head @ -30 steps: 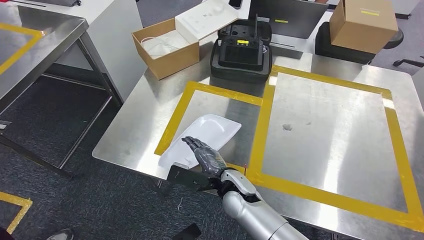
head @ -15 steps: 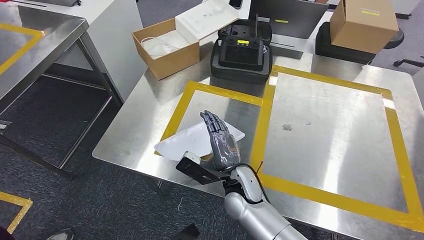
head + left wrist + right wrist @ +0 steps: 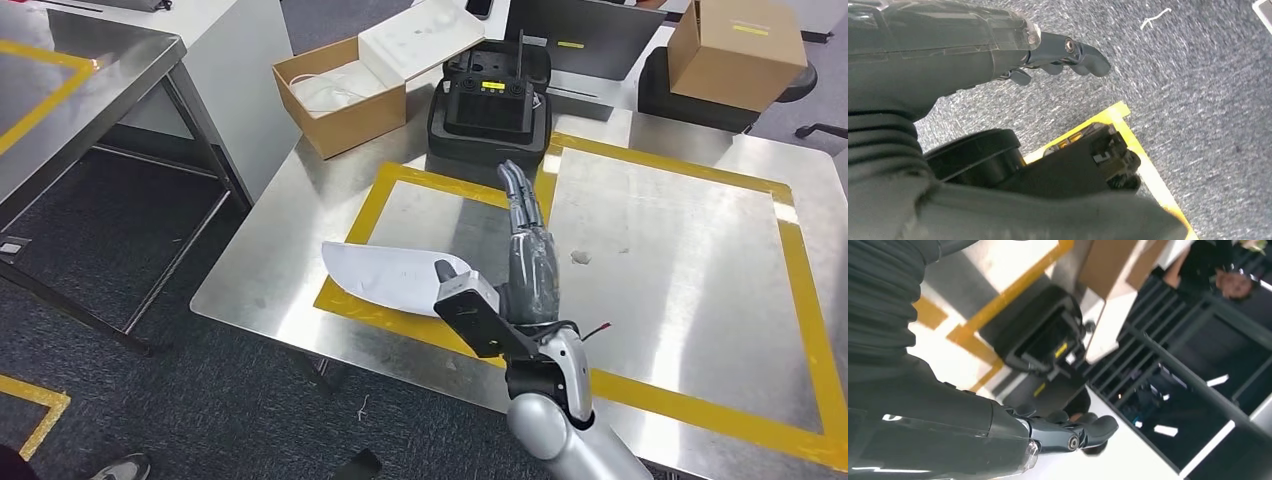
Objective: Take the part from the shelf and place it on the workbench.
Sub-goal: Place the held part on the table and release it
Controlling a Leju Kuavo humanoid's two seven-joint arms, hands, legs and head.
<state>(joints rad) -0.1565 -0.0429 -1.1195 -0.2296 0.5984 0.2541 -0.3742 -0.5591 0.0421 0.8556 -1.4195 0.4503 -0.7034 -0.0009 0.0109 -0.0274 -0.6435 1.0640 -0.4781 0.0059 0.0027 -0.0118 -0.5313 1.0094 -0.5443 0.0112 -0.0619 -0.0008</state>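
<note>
The white part, a flat curved shell, is tipped up over the steel workbench across the left front edge of the small yellow-taped frame. My right hand stands raised just to the right of it, fingers straight and pointing away from me, holding nothing. The camera bracket at that wrist covers the part's right end. In the right wrist view the right hand shows stretched fingers with nothing in them. My left hand hangs over grey carpet, fingers loosely extended and holding nothing.
A black controller case stands at the back of the workbench, with an open cardboard box to its left and a closed one at the back right. A second steel table stands to the left. A person stands beyond the bench.
My right hand has come off the part, risen and swung to the right. The part has turned and is now tilted up over the tape, apart from the fingers.
</note>
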